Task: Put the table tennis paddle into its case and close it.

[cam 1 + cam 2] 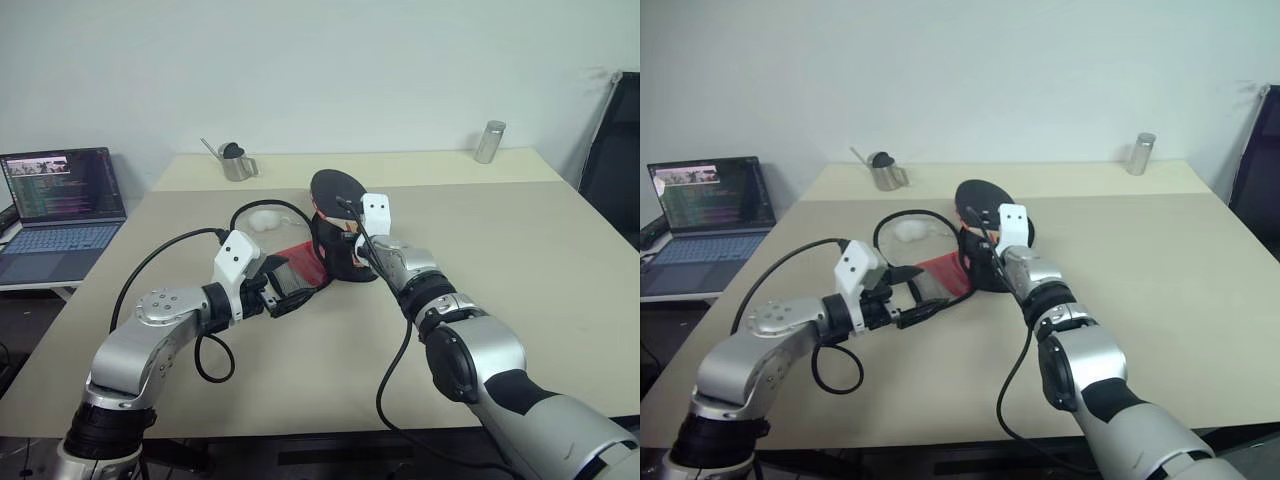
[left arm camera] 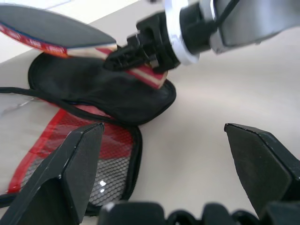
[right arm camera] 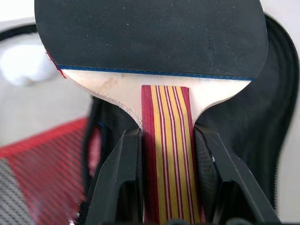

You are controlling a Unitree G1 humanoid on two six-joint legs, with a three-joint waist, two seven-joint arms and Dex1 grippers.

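While right end effector (image 3: 164, 178) clamps table tennis paddle (image 3: 154, 42) handle above opened case (image 1: 335, 250), we see left end effector (image 2: 178, 173) spread wide, empty.

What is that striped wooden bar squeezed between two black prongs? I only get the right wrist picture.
Observer: It's the handle of the table tennis paddle; the right gripper holds it above the case.
Visitor: Where's the other arm?
Observer: The left gripper is open, by the case's red mesh end.
Visitor: Anything else on the table?
Observer: A metal pitcher and a metal tumbler stand at the far edge.
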